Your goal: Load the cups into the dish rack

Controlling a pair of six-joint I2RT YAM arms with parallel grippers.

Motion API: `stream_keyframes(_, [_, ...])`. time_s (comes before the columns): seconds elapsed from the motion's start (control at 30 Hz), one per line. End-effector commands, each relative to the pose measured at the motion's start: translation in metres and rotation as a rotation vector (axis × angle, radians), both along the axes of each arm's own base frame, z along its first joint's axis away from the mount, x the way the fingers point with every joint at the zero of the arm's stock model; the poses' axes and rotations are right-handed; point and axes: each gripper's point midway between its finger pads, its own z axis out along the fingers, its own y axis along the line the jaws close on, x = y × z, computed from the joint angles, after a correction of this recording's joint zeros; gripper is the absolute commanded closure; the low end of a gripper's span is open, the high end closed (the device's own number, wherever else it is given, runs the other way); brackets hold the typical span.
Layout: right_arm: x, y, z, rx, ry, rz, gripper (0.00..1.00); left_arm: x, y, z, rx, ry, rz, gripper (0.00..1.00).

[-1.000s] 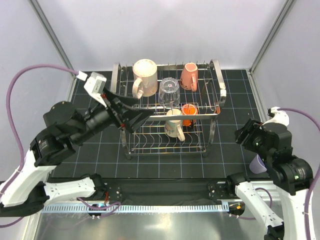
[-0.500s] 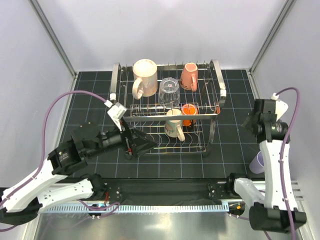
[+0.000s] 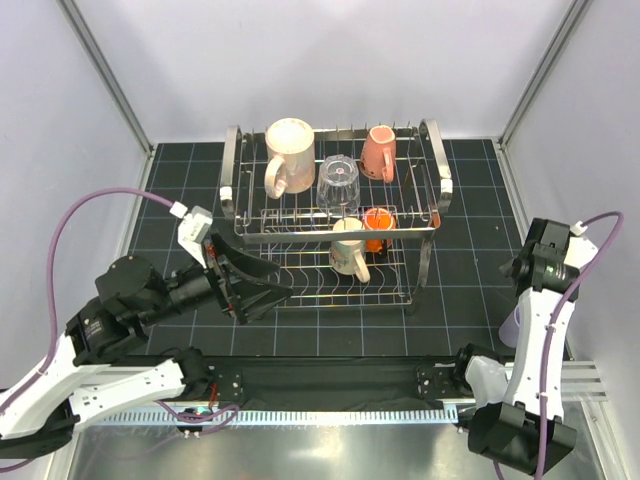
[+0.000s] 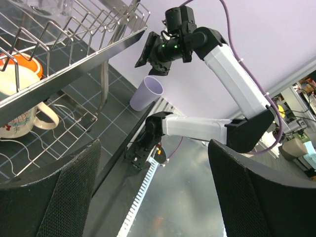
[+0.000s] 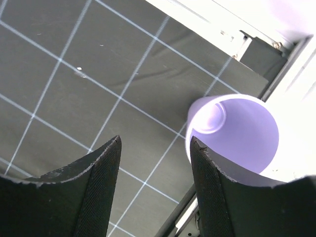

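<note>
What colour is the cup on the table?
Lavender; the tumbler shows best in the right wrist view.

Left arm [image 3: 110, 385], right arm [image 3: 535, 340]: white shells, black joints, purple cables [image 3: 63, 228]; jaws black, textured.

The left arm [image 3: 130, 300] reaches high toward the right, its left tool [image 3: 284, 281] spread wide and empty. The right arm [image 3: 535, 330] stands upright, its right tool [image 5: 155, 143] pointing down, jaws apart, gripping nothing.
</note>
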Motion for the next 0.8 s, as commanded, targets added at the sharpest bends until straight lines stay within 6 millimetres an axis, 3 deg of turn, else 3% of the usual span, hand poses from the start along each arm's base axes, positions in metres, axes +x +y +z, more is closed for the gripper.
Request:
stream_keyframes(0.0, [-0.001, -0.012, 0.000, -0.044, -0.063, -0.110, 0.41, -0.002, -0.007, 0.001, -0.006, -0.015, -0.030, 0.14])
stream_keyframes(0.17, [-0.006, -0.012, -0.016, -0.017, -0.025, -0.139, 0.45, 0.000, -0.004, -0.005, -0.004, -0.008, -0.015, 0.14])
stream_keyframes(0.4, [-0.023, -0.013, -0.017, -0.028, -0.024, -0.228, 0.46, 0.000, -0.008, -0.010, 0.009, 0.003, -0.026, 0.15])
stream_keyframes(0.77, [-0.032, -0.007, -0.053, 0.045, 0.048, -0.314, 0.46, 0.001, -0.003, -0.013, 0.011, 0.013, -0.006, 0.15])
